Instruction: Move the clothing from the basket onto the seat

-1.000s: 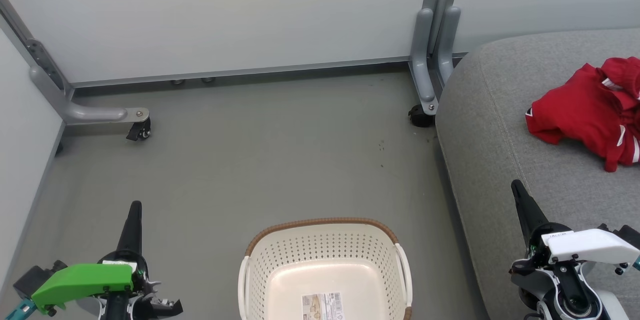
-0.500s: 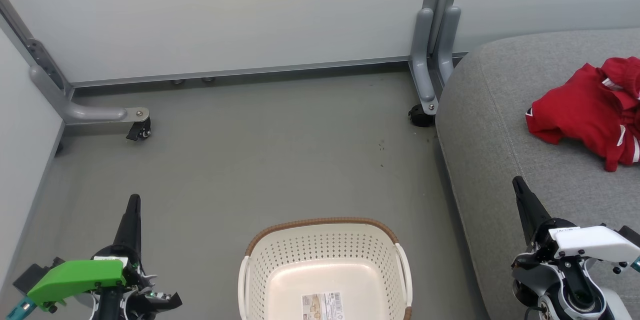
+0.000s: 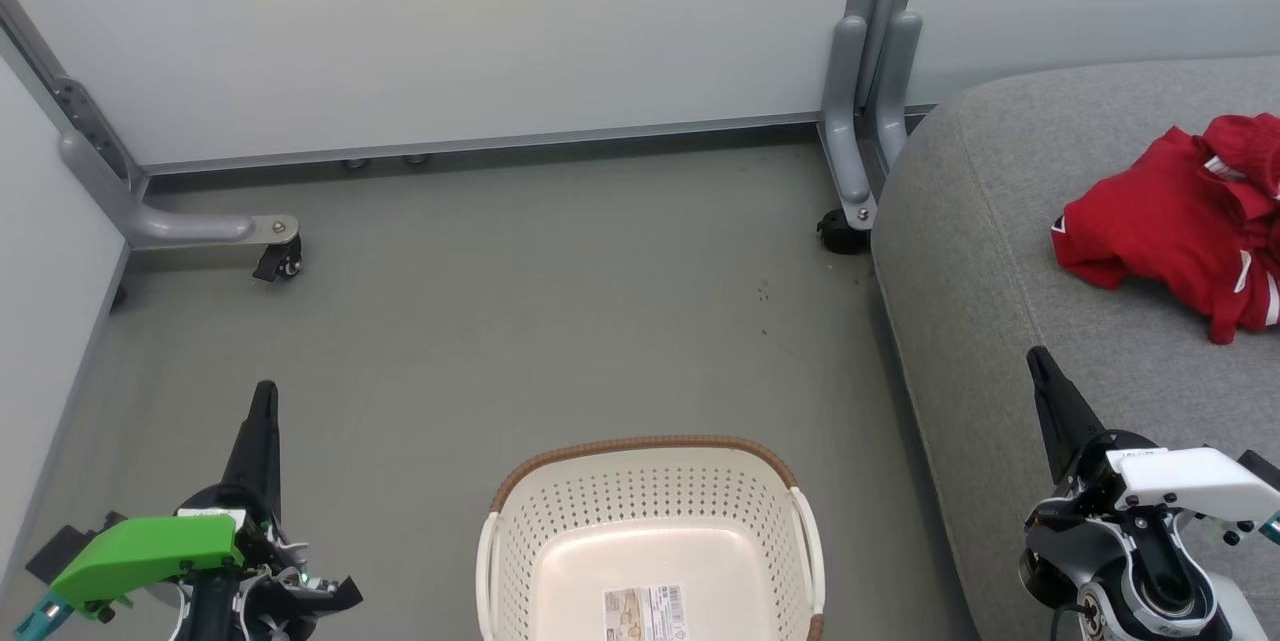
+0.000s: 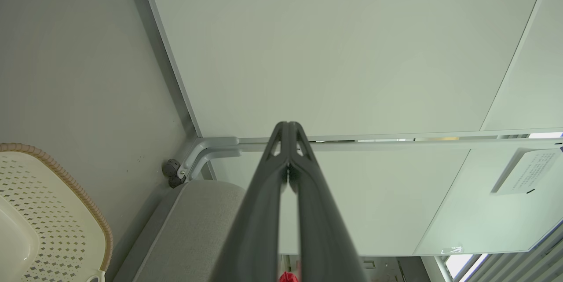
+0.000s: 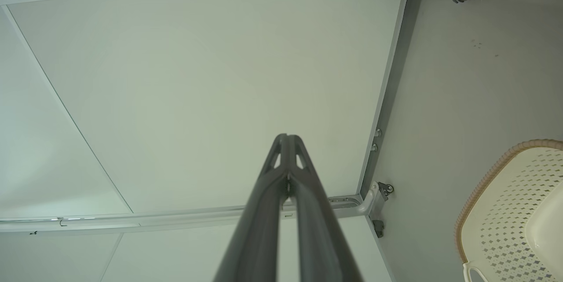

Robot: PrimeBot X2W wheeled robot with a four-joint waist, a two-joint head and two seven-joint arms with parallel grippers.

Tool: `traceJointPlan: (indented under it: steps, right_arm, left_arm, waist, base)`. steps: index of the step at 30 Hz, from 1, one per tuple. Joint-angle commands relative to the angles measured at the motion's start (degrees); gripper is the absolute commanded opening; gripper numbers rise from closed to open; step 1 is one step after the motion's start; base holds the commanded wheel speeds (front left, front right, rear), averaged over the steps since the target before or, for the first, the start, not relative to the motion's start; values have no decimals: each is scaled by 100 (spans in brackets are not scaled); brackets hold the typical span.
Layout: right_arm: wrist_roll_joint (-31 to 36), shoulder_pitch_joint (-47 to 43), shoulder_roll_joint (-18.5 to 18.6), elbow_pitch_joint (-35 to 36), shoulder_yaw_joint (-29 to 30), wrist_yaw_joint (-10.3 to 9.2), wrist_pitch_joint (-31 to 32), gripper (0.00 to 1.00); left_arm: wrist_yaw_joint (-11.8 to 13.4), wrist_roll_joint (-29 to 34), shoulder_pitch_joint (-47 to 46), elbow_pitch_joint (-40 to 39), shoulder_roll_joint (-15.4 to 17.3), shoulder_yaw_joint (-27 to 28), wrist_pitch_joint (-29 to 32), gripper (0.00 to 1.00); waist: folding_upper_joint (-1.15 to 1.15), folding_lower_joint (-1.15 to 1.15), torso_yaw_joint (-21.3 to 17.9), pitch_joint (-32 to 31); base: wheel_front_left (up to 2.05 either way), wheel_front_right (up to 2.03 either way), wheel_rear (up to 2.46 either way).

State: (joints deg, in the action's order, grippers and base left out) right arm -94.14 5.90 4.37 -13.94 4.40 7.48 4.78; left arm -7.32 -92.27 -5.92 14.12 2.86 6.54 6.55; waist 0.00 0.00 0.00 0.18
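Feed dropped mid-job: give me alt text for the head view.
Red clothing lies on the grey seat at right; the white basket on the floor has a paper label inside. The left tool and right tool, both shut, flank it.

The head view is taken from high up, looking forward and down at the floor (image 3: 550, 301). The left gripper (image 3: 264, 399) is seen at its lower left and the right gripper (image 3: 1040, 369) at its lower right. The basket (image 3: 640, 444) is seen between them, close to the camera. The seat (image 3: 1000, 251) is seen on the right gripper's outer side.

The left wrist view is taken from just behind the left gripper. It is aimed along the fingers (image 4: 259, 211) at the white wall (image 3: 450, 31). It is turned on its side, so the basket is seen low and left of the fingers.

The right wrist view is aimed the same way along the right gripper, with the basket low and right.

The basket, floor, white wall and seat are shared by all three views.
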Motion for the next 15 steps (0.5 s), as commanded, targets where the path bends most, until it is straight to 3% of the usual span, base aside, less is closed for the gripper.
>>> traceJointPlan:
  steps: [1, 15]
  right_arm:
    - [3, 37, 4, -13, 15, 2, 19, 0]
    - [40, 41, -26, -15, 47, 2, 50, 0]
  left_arm:
    - [-34, -25, -68, -11, 1, 14, 20, 0]
    - [-34, -25, -68, -11, 1, 13, 20, 0]
  waist:
    - [0, 0, 0, 0]
    - [0, 0, 0, 0]
  base:
    - [0, 0, 0]
    - [0, 0, 0]
